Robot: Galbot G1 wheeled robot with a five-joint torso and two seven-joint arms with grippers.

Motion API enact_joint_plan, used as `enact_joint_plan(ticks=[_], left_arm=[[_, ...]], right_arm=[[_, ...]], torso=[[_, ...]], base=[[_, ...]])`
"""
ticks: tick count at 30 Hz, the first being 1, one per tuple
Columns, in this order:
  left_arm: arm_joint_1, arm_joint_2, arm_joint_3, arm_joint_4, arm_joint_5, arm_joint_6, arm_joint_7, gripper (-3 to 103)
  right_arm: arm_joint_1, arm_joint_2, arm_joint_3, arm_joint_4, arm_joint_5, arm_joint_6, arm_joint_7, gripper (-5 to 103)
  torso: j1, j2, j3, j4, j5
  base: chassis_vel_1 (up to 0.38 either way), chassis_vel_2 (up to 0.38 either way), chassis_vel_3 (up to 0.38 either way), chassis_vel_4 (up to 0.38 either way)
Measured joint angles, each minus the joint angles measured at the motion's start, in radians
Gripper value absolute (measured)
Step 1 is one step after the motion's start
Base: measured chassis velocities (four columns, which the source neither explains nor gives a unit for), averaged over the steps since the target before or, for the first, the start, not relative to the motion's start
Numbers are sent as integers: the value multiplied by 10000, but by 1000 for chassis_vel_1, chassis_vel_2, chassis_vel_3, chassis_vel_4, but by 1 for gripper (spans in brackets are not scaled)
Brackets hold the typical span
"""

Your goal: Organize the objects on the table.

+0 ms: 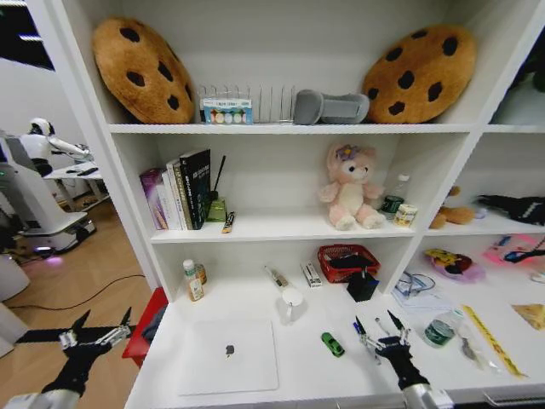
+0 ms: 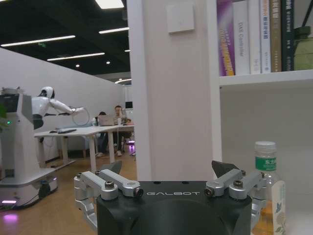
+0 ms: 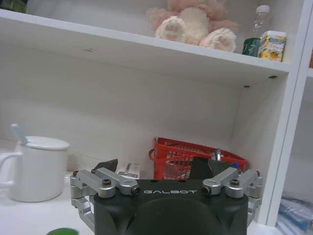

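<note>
I hold the right gripper (image 1: 380, 332), jaws spread, over the long white table's (image 1: 298, 375) front edge beside the tiny green toy car (image 1: 332, 344), ready to grasp, while the left gripper (image 1: 95, 331), also spread, waits off the table's left end.

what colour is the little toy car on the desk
Green; the toy car shows best in the head view.

The left gripper (image 2: 168, 171) had its jaws spread wide, holding nothing. A bottle (image 2: 267, 188) stood just beyond it, under a shelf (image 2: 266, 78) of upright books (image 2: 257, 36).
</note>
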Motion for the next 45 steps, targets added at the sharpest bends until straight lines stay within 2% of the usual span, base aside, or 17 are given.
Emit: enact_joint_plan(ticks=[2,10,16,18,19,21,26,34,45], left_arm=[[-6,-379,-41,58,-29,-50,-26,100],[-27,-900,-104,209,-57,-115,-132,100],[-141,-1375,-67,273,-16,-97,-256,100],[-206,-1550,6,270,74,-48,-281,100],[-206,-1550,6,270,74,-48,-281,100],[-304,-1626,82,273,171,9,-309,100],[-408,-1708,120,282,222,79,-356,100],[-444,-1884,169,164,310,181,-428,100],[-405,-1922,99,-100,418,310,-524,100]], right_arm=[[-193,164,-265,53,-194,96,-105,100],[-263,255,-721,-302,-776,368,-210,100],[31,-37,-1159,-740,-890,346,-226,100],[179,-488,-1317,-870,-738,246,-271,100],[179,-488,-1317,-870,-738,246,-271,100],[247,-1113,-1412,-912,-308,86,-355,100],[350,-1814,-1542,-1040,323,-17,-641,100],[469,-1982,-2014,-1330,757,81,-1156,100],[1049,-1932,-2507,-1836,1378,-14,-1222,100]], torso=[[0,0,0,3,0],[0,0,0,1,1],[0,-2,1,2,2],[0,-2,1,3,2],[0,-2,1,3,2],[0,-2,1,2,1],[0,-2,2,2,1],[0,-2,1,1,2],[0,-2,2,2,1]], base=[[0,0,0,0],[0,0,0,0],[0,0,0,0],[0,0,0,0],[0,0,0,0],[0,0,0,0],[0,0,0,0],[0,0,0,0],[0,0,0,0]])
